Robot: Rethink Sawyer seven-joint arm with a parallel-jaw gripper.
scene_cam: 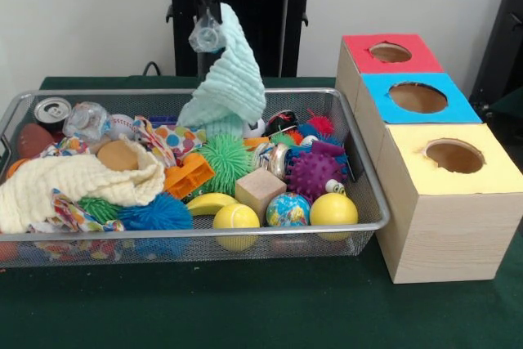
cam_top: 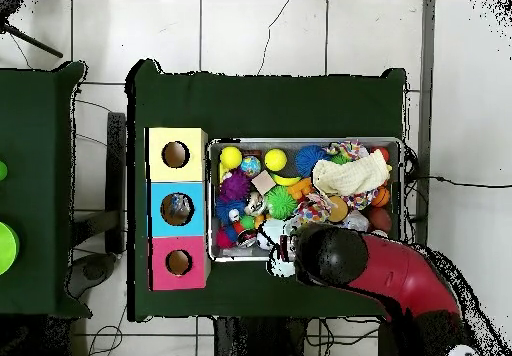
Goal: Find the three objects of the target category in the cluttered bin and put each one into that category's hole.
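My gripper (scene_cam: 209, 24) hangs over the back of the wire bin (scene_cam: 245, 232), shut on the top corner of a mint green cloth (scene_cam: 230, 83). The cloth hangs in a tall drape, and its lower end rests on the toys. A cream cloth (scene_cam: 73, 185) and a patterned cloth (scene_cam: 167, 140) lie at the left of the bin. The three box holes stand to the right: red (scene_cam: 391, 52), blue (scene_cam: 417, 97), yellow (scene_cam: 454, 155). In the overhead view the arm (cam_top: 350, 260) covers the gripper and the bin's near edge.
The bin holds spiky balls (scene_cam: 315, 173), yellow balls (scene_cam: 333, 208), a wooden cube (scene_cam: 260, 190), a globe ball (scene_cam: 288, 210), a can (scene_cam: 52, 110) and a banana (scene_cam: 211, 202). In the overhead view the boxes (cam_top: 176, 209) stand left of the bin rim (cam_top: 300, 142).
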